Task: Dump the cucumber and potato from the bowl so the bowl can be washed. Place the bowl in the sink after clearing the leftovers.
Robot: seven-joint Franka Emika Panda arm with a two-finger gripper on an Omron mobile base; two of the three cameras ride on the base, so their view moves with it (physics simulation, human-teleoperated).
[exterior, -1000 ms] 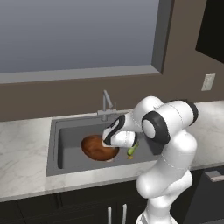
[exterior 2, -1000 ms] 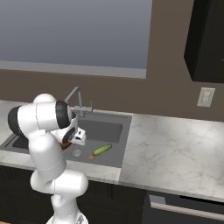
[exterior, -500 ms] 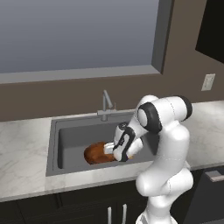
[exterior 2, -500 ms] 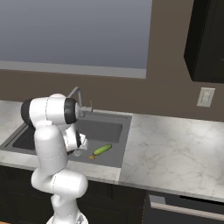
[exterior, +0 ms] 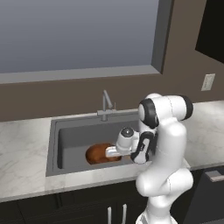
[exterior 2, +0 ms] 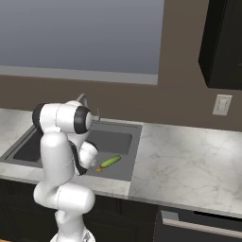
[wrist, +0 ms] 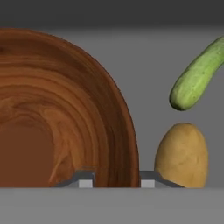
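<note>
The reddish-brown bowl (exterior: 98,154) lies low in the dark-grey sink (exterior: 74,133). My gripper (exterior: 110,152) reaches in from the right and is shut on its rim. In the hand view the bowl (wrist: 57,113) has nothing inside it, and its wall passes between the two fingertips of my gripper (wrist: 116,180). The tan potato (wrist: 181,153) rests on the sink floor just right of the bowl. The green cucumber (wrist: 197,76) lies beyond it, apart from the bowl. The cucumber (exterior 2: 110,161) also shows on the basin floor near the sink's right wall.
The slim grey faucet (exterior: 105,105) stands at the sink's back edge. Marble counter (exterior 2: 189,165) runs on both sides of the basin. A window ledge (exterior: 78,74) sits above, and an outlet (exterior: 208,82) is on the right wall.
The arm has swung down and forward, carrying the bowl from mid-height over the basin to low in the sink. The hand now points down into the basin.
</note>
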